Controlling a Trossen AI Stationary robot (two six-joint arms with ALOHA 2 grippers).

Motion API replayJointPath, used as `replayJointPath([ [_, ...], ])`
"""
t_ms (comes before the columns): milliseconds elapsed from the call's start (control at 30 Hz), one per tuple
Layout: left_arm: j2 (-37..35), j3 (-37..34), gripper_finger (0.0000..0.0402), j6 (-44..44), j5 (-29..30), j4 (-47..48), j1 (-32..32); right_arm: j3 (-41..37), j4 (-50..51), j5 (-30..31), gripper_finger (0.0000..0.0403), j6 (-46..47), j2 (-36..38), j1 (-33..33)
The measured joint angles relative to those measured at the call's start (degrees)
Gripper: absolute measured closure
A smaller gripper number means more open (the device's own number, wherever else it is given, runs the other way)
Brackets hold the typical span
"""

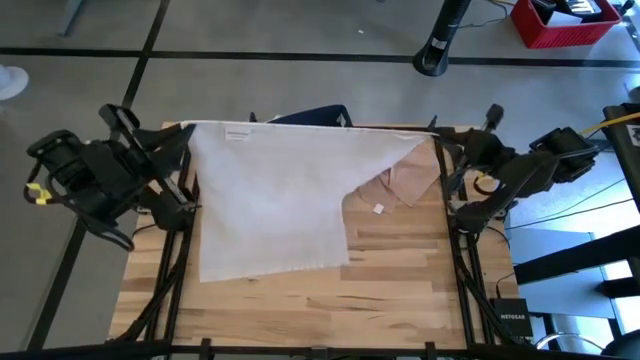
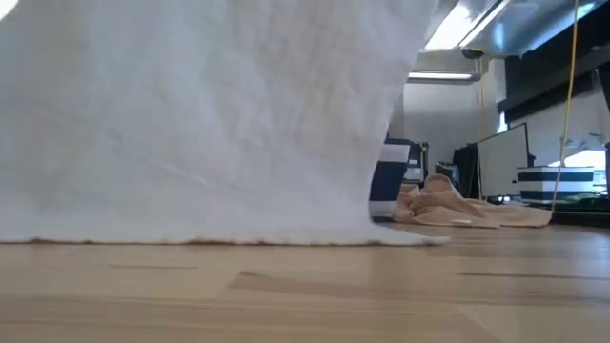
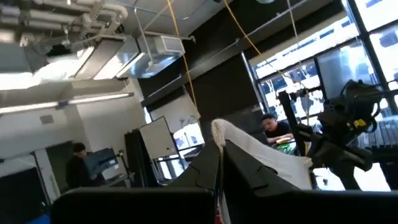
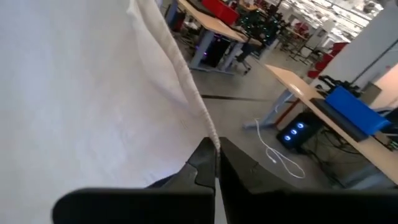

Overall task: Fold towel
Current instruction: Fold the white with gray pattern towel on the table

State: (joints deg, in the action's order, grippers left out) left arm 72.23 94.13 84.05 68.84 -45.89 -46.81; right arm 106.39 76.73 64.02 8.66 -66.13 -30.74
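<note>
- The white towel hangs stretched between both arms, its top edge lifted along the far side of the table, its bottom hem trailing on the wood.
- The left gripper is clenched on one top corner; the right gripper pinches the other.
- No fold shows yet; the whole fold is probably still ahead.
- A tan cloth lies crumpled near the right arm, and something dark blue sits behind the towel; I can't tell what.
</note>
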Motion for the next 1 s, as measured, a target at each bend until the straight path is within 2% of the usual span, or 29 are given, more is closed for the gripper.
replayJointPath([
  [200,0.8,0.0,0.0396,-13.1,0.7,3.3,0.5,0.0,-5.1,-3.3,0.0395,-4.0,0.4,0.0],
  [267,1.0,0.0,0.0396,-18.5,4.7,7.9,0.2,0.0,-8.3,-6.8,0.0395,-6.3,0.5,0.0],
  [400,1.0,0.0,0.0396,-29.4,17.8,22.2,-0.5,0.0,-13.9,-14.5,0.0395,-10.2,0.4,0.0],
  [467,1.0,0.0,0.0396,-33.7,20.4,25.8,-1.6,1.1,-14.1,-16.9,0.0395,-10.4,0.4,0.0],
  [867,1.2,0.0,0.04,-38.9,21.2,29.7,-7.6,9.3,-8.7,-28.5,0.0395,0.5,0.6,0.0],
  [1000,2.9,0.0,0.0399,-40.7,21.2,30.9,-8.8,9.3,-9.4,-35.7,0.0395,3.0,0.2,0.0],
])
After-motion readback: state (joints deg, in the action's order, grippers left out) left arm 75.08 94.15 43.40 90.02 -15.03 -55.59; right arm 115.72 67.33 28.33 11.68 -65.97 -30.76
